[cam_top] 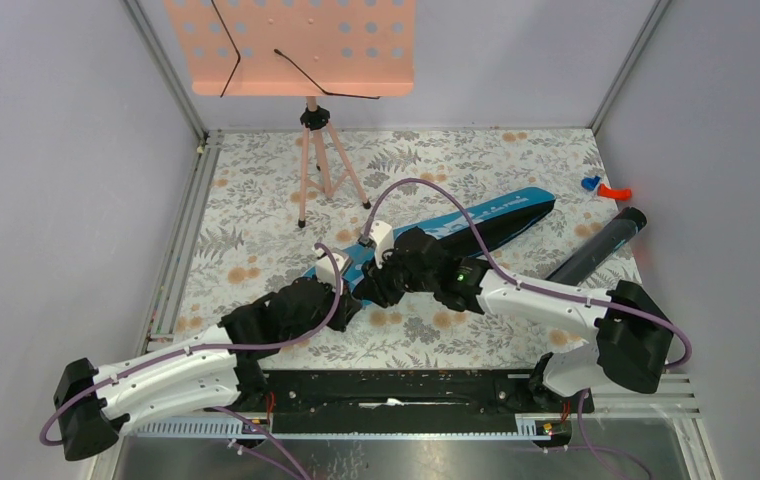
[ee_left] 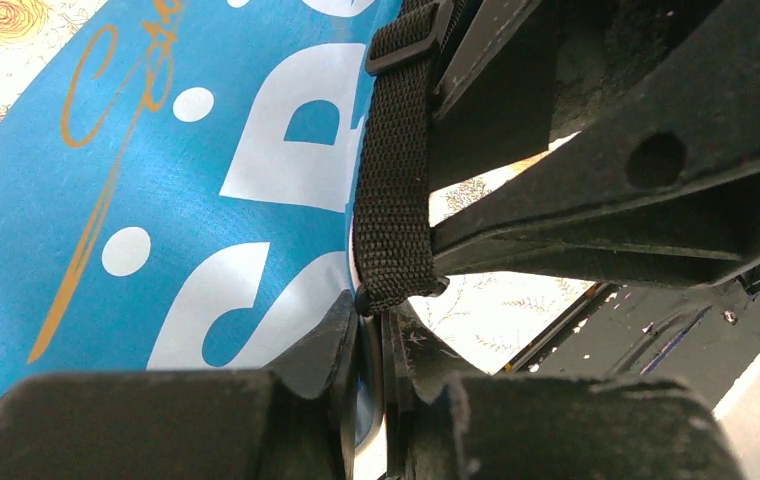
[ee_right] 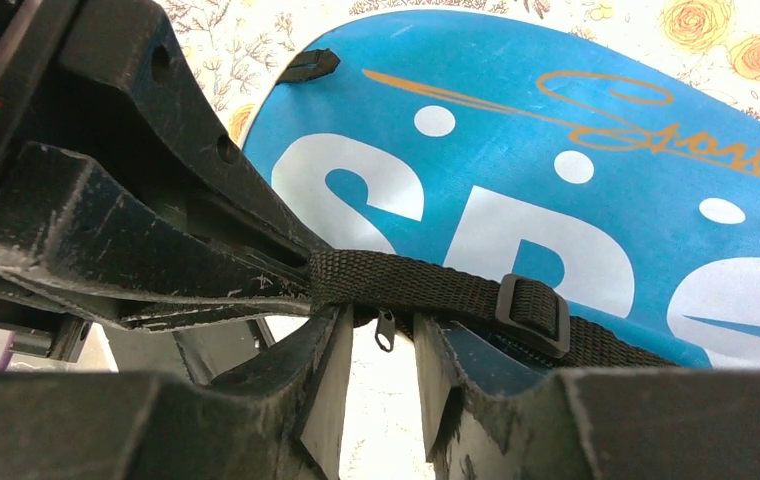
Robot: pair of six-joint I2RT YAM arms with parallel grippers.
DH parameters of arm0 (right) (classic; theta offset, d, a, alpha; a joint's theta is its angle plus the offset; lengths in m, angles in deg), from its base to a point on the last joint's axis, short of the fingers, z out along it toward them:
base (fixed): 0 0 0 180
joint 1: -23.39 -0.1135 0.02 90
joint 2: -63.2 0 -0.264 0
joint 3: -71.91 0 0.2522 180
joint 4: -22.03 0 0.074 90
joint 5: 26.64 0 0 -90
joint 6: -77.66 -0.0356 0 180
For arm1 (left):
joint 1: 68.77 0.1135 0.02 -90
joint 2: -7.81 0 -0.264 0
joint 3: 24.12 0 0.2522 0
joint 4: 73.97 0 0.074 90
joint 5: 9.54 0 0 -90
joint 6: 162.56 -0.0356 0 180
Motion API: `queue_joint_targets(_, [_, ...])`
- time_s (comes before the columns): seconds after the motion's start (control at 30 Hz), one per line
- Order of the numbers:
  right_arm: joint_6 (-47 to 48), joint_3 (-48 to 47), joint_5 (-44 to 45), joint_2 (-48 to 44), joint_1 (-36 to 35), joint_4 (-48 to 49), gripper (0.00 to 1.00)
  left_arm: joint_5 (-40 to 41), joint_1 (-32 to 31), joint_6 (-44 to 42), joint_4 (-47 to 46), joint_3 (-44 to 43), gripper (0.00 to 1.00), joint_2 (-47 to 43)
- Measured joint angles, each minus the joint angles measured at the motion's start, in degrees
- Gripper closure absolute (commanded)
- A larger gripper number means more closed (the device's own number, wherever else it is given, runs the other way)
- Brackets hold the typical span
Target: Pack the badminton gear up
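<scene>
Blue racket bag [ee_right: 576, 210], white lettering [ee_right: 351, 190], black strap [ee_right: 426, 288] apparently pinched

Left arm [cam_top: 176, 370] extends toward 2 o'clock and right arm [cam_top: 546, 295] toward 10 o'clock, wrists converging; left pincer [ee_left: 371, 330] fingers pressed nearly together, right pincer [ee_right: 376, 370] fingers parted by a narrow gap.

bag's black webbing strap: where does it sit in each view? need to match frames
Top external: cannot make it out at the near end of the blue bag.
Left wrist: the strap runs from top edge to centre, its lower end pinched in the left gripper.
Right wrist: it crosses mid-frame left to right, buckle right of centre.
Shared landmark: the bag's white lettering.
</scene>
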Motion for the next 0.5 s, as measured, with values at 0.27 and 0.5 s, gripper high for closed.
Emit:
queue_joint_targets(0.27, [2.05, -1.99, 0.24, 1.55, -0.17, -2.51, 0.88, 0.02, 0.02, -0.17, 0.11, 0.0, 1.0, 0.31])
queue_joint_targets(0.5, [3.54, -3.26, 2.27, 1.66, -0.74, -4.74, 1.0, 1.05, 0.07, -0.26, 0.35, -0.26, 1.0, 0.31])
